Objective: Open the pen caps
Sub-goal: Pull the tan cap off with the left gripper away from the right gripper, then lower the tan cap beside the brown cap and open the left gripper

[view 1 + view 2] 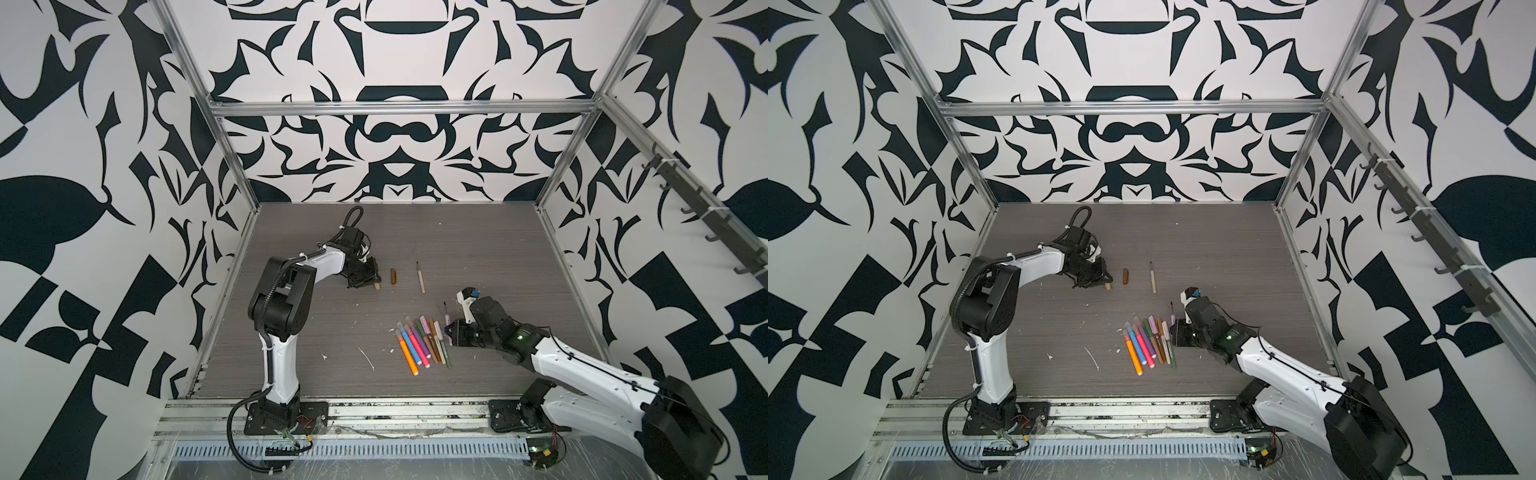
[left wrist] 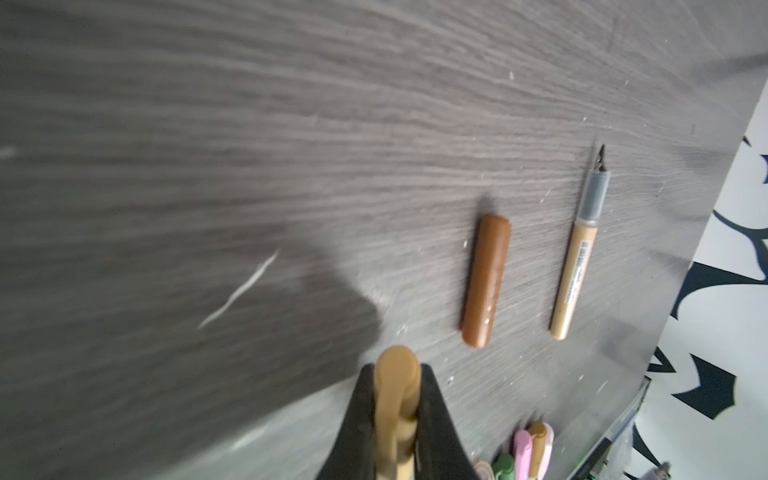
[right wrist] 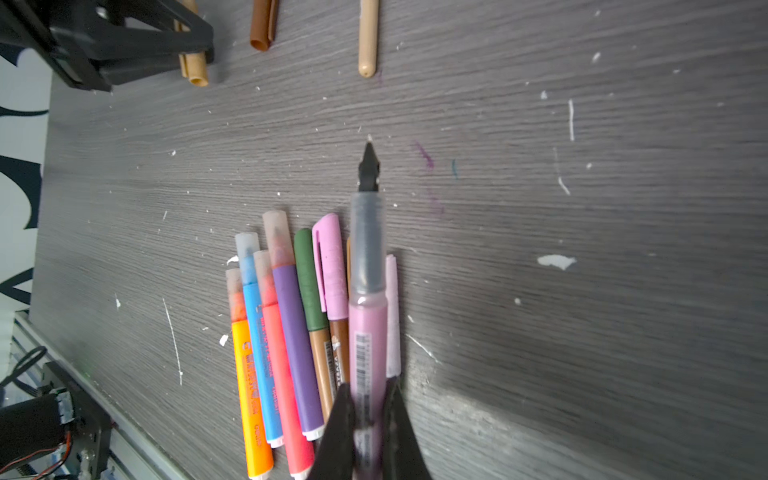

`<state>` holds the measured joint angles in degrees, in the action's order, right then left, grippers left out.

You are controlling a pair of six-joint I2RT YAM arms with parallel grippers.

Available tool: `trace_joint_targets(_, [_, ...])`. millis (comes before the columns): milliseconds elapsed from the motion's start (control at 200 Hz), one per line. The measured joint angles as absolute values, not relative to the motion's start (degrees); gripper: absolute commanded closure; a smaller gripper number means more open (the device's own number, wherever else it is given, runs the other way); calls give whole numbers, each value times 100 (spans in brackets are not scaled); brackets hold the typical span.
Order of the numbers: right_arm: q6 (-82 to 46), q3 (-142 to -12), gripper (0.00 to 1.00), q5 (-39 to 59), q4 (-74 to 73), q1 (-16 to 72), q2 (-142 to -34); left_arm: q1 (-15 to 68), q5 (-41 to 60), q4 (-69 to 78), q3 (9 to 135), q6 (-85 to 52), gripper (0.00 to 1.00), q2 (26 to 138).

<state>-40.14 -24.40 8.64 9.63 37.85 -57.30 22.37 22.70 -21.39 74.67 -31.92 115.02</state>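
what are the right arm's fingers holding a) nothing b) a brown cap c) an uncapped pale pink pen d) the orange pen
c: in the right wrist view the right fingers are shut on the pale pink pen, whose black tip is bare.

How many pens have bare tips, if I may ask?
2: the tan pen beside the brown cap, the pink pen in the right gripper; others may be hidden.
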Motion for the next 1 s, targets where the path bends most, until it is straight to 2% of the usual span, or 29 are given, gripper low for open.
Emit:
trace_joint_targets(665, [-4016,-2408,100,1028,827,3710,-5708,2333,2657,-2196,8099,-3188,87,12062])
trace_joint_targets(1000, [-4016,-2381,100,1031,825,3695,-5701,2364,2663,-2220,8197,-3227,77,12125])
